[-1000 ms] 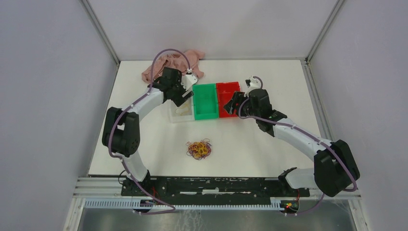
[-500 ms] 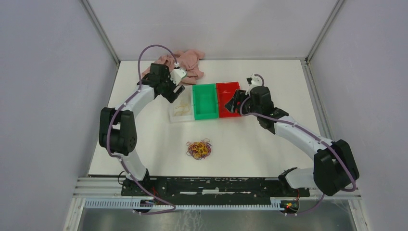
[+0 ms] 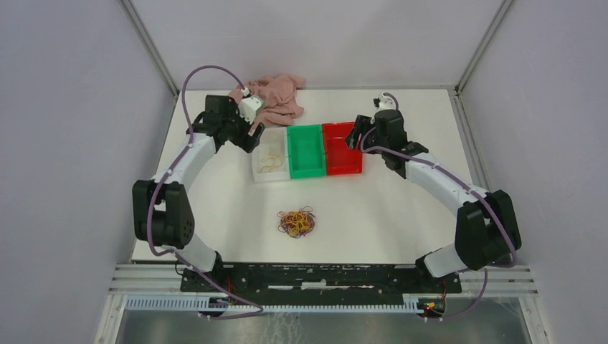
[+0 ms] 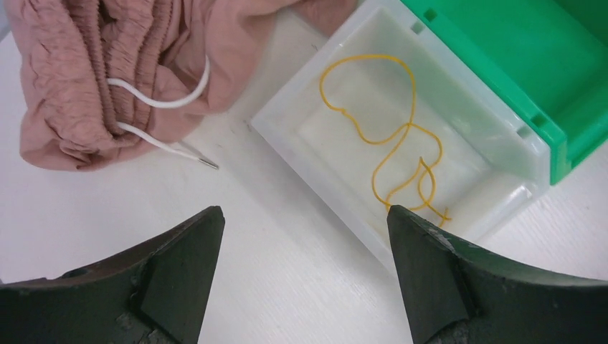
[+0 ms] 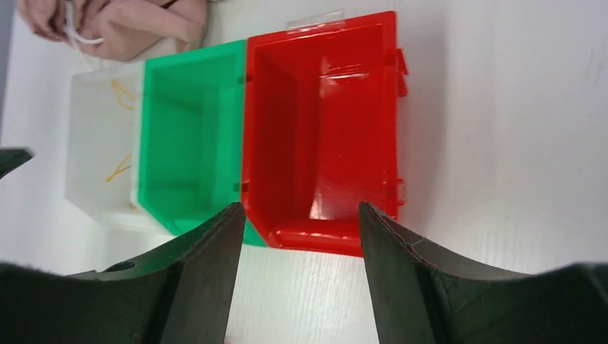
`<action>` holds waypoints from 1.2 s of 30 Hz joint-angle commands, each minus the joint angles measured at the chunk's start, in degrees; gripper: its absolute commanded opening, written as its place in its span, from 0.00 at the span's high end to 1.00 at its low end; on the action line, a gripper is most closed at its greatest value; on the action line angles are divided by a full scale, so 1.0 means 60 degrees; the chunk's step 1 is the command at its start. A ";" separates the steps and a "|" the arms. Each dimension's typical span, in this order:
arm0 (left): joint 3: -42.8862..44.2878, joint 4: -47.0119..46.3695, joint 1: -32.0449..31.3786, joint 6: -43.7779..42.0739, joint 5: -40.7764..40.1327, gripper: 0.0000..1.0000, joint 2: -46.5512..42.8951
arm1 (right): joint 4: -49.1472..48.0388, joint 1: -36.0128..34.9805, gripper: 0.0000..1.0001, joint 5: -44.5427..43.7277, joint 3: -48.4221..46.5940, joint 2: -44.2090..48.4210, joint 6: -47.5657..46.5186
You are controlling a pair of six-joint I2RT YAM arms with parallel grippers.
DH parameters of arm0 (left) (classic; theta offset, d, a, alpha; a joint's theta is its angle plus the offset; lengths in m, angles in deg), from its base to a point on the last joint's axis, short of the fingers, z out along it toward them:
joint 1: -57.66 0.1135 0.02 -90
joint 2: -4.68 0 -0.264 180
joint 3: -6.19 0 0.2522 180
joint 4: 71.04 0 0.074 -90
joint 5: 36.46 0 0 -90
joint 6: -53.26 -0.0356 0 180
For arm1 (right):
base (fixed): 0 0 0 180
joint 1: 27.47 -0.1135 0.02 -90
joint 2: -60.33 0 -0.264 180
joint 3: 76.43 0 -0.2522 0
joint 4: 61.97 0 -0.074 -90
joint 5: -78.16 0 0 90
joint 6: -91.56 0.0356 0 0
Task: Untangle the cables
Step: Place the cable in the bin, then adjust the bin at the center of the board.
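A small tangle of yellow, red and purple cables point(image 3: 296, 223) lies on the table in front of the bins. A loose yellow cable point(image 4: 391, 143) lies in the white bin point(image 4: 305, 107), also seen in the top view point(image 3: 270, 162). My left gripper point(image 4: 305, 215) is open and empty, just left of the white bin point(image 3: 257, 170), near the pink garment. My right gripper point(image 5: 300, 209) is open and empty, at the right side of the red bin point(image 5: 323, 143).
White, green point(image 3: 305, 150) and red point(image 3: 341, 147) bins stand side by side at mid-table. A pink garment point(image 3: 271, 97) with a white drawstring point(image 4: 154, 100) lies at the back left. Grey walls enclose the table.
My left gripper has moved left and back, off the white bin toward the garment. My right gripper has moved back and a little right, away from the red bin. The tangle has not moved.
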 commanded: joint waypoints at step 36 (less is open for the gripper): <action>-0.1058 0.0096 -0.0104 -0.0824 0.1046 0.00 -0.1194 | -0.0644 -0.1306 0.47 0.0053 0.1737 0.1157 -0.0354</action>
